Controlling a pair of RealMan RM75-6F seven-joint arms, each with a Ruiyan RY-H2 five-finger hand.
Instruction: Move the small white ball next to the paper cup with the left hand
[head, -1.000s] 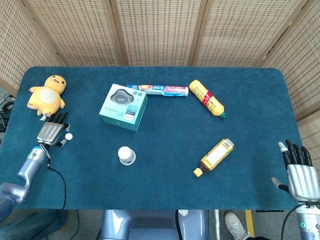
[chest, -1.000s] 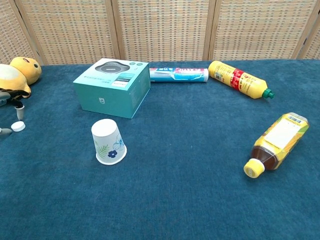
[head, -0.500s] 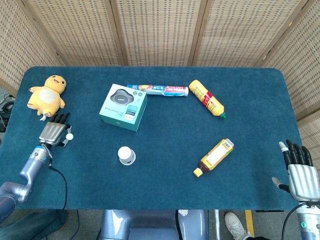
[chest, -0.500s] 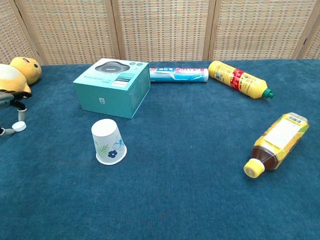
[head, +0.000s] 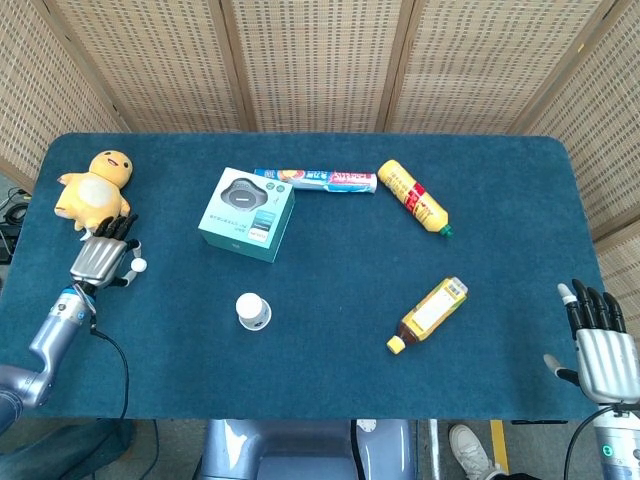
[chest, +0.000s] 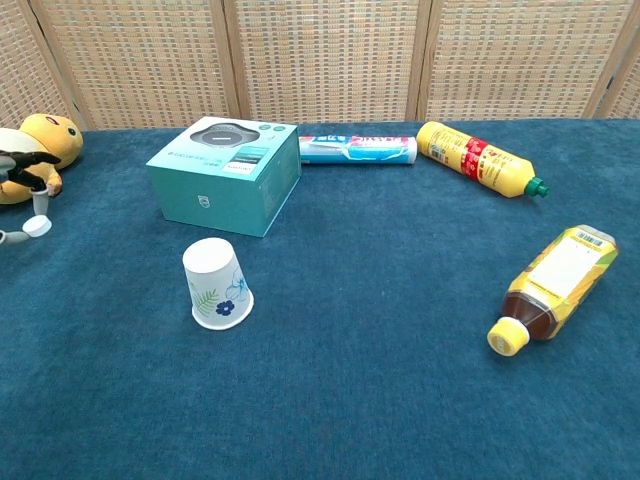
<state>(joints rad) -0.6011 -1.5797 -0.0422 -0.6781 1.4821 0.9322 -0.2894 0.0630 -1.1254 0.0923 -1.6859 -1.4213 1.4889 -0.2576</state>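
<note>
The small white ball (head: 141, 265) is pinched at the fingertips of my left hand (head: 100, 258), near the table's left edge and just below the plush duck. In the chest view the ball (chest: 38, 226) shows at the far left, off the cloth, with the left hand (chest: 18, 190) mostly cut off by the frame. The upside-down paper cup (head: 253, 310) with a floral print (chest: 218, 284) stands well to the right of the ball, in front of the teal box. My right hand (head: 598, 345) rests open at the table's right front corner, holding nothing.
A yellow plush duck (head: 95, 187) sits just behind the left hand. A teal box (head: 246, 213), a toothpaste tube (head: 315, 180) and a yellow bottle (head: 412, 197) lie further back. A tea bottle (head: 430, 313) lies at the right front. Blue cloth separates ball and cup.
The left hand has closed on the ball and lifted it off the cloth, shifting slightly back toward the duck. The right hand has not moved.
</note>
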